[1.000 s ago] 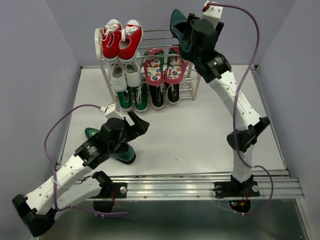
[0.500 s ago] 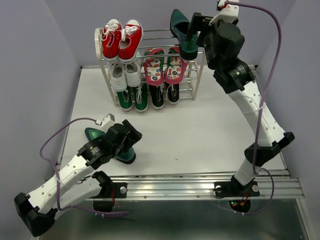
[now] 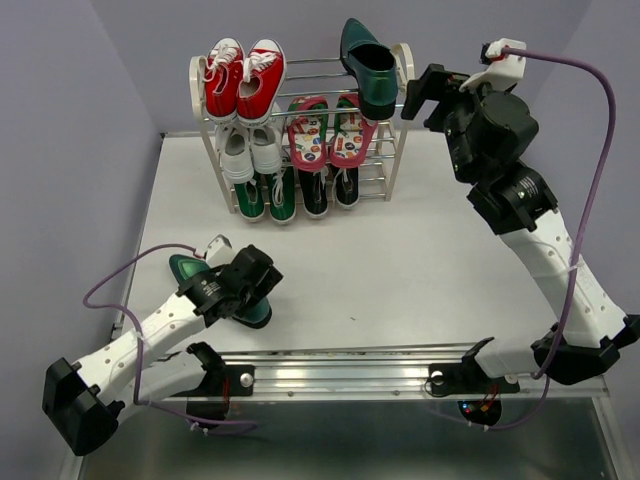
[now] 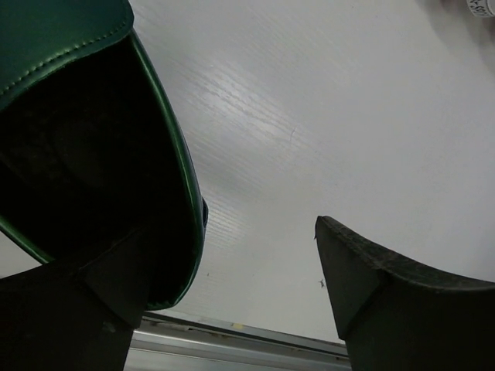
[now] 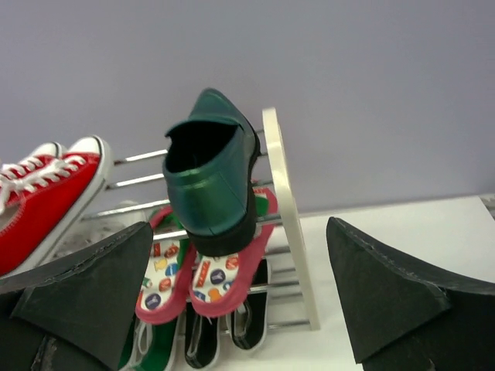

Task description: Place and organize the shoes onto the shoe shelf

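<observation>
While the right gripper (image 3: 428, 92) stands open and empty by the shelved loafer (image 3: 365, 62), the open, empty left gripper (image 3: 256, 287) must next grasp the table loafer (image 3: 190, 268).

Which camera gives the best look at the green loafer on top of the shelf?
Right wrist: the loafer sits close and whole on the shelf's top rods. Top external shows it smaller, from above. Left wrist misses it, seeing only the other loafer.

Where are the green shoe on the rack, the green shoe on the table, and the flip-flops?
Loafer on the shelf (image 5: 210, 193), right wrist view, back of its heel.
Loafer on the table (image 3: 184, 267), top view, its uncovered left end.
Flip-flops (image 3: 308, 135), top view, the left one's footbed.
</observation>
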Tool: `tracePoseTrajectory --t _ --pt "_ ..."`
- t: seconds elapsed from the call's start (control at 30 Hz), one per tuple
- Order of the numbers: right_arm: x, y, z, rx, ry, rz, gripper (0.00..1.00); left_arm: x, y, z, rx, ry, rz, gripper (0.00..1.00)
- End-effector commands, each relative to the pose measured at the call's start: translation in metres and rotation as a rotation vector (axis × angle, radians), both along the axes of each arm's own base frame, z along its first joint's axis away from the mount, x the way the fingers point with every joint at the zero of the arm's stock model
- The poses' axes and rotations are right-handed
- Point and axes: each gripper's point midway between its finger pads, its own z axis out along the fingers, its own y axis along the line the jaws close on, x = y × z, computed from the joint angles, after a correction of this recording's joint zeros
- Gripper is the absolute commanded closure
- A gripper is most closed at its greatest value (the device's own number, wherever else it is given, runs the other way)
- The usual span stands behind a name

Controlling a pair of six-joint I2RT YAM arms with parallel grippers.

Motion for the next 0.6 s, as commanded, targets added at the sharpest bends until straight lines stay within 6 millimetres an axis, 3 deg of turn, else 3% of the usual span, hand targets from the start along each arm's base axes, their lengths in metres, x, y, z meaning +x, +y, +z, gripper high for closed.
tracePoseTrajectory --t 0.0,0.1,0.13,0.17,0.23,0.27,0.33,0.47,0.57 --pt "-0.008 -0.021 -0.024 0.098 0.033 -0.093 0.0 -0.005 0.009 -0.019 0.072 0.061 0.003 0.13" --pt "-0.028 -0.041 -0.039 0.214 0.042 -0.136 0.0 -0.012 0.008 -0.026 0.096 0.121 -0.025 0.34" --pt "-0.037 -0.049 -0.052 0.231 0.056 -0.153 0.0 -0.015 0.007 -0.031 0.105 0.141 -0.037 0.41" --pt "-0.041 -0.052 -0.056 0.254 0.057 -0.157 0.0 -0.016 0.007 -0.032 0.108 0.147 -0.046 0.54" --pt "-0.046 -0.055 -0.072 0.272 0.076 -0.159 0.0 -0.015 0.004 -0.033 0.117 0.148 -0.084 0.66" --pt "-0.052 -0.06 -0.071 0.293 0.067 -0.16 0.0 -0.015 0.002 -0.032 0.122 0.151 -0.102 0.83" --pt "-0.056 -0.065 -0.081 0.292 0.08 -0.18 0.0 -0.012 -0.003 -0.026 0.135 0.138 -0.161 1.0" --pt "-0.057 -0.063 -0.111 0.276 0.138 -0.181 0.0 -0.009 -0.011 -0.012 0.156 0.107 -0.255 1.0" --pt "-0.054 -0.058 -0.13 0.238 0.183 -0.168 0.0 -0.014 -0.035 0.011 0.16 0.036 -0.422 1.0"
